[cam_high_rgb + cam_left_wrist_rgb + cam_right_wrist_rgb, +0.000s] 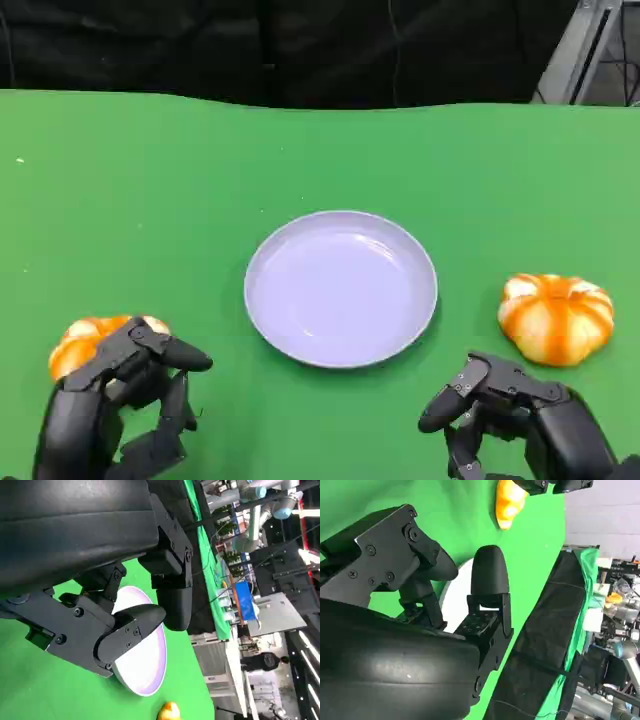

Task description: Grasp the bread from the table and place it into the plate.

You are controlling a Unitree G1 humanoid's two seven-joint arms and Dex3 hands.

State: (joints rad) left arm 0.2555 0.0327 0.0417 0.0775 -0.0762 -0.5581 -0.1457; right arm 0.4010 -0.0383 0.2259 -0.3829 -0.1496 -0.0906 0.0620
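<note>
Colours on the green desk [150,200]

The desk was a plain, even green, and behind it hung a black backdrop [280,45]. The plate [341,288] was pale lilac, without any pattern. The bread on the right [556,317] was orange with cream-white stripes running from its middle to its edge; the bread on the left [85,342] had the same orange and cream colours. The left robot hand [125,400] and the right robot hand [515,415] were black.
</note>
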